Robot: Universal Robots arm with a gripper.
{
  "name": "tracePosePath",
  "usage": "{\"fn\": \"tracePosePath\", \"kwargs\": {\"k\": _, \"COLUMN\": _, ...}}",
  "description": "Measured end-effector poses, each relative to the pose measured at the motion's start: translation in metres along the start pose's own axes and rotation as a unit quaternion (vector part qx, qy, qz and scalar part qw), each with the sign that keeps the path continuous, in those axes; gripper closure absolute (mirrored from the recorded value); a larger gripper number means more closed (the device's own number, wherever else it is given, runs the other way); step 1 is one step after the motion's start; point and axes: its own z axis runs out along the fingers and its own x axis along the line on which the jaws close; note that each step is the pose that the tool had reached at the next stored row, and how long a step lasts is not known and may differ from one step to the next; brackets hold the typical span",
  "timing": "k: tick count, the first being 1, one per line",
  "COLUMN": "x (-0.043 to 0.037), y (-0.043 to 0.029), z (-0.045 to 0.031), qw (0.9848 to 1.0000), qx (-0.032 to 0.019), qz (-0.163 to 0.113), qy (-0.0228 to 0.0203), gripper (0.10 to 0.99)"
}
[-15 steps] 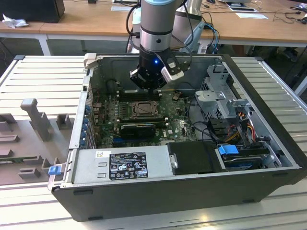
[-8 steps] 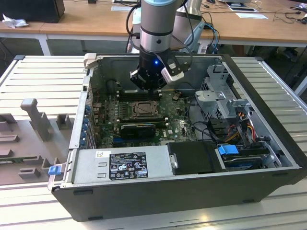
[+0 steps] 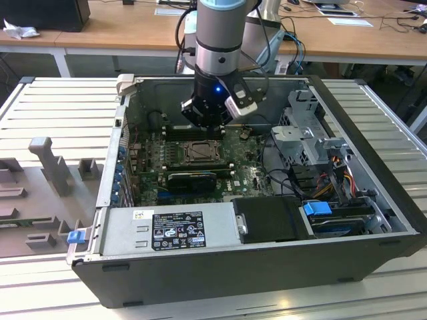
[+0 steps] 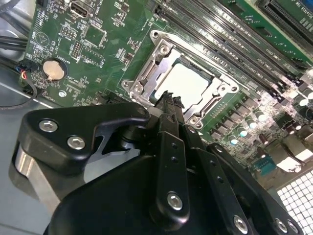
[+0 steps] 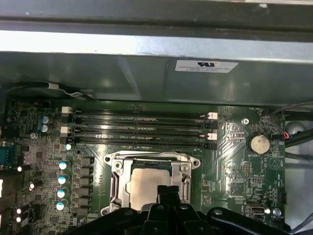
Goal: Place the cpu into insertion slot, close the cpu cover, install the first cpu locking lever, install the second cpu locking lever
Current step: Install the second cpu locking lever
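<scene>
While the pincer (image 4: 168,100) hovers with its tips pressed together, gripping nothing, the cpu (image 4: 183,83) lies just beyond those tips, seated in the insertion slot (image 5: 149,182) with the cpu cover (image 4: 161,51) framing it.
</scene>
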Motion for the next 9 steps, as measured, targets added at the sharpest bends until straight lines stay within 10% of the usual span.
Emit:
{"fn": "tracePosePath", "kwargs": {"k": 5, "x": 0.0, "y": -0.0026, "z": -0.0042, "qw": 1.0, "qx": -0.0002, "qz": 0.0, "qy": -0.0001, "gripper": 0.98}}
{"fn": "tracePosePath", "kwargs": {"k": 9, "x": 0.0007, "y": -0.0204, "z": -0.0048, "qw": 1.0, "qx": -0.0003, "qz": 0.0, "qy": 0.0031, "gripper": 0.98}}
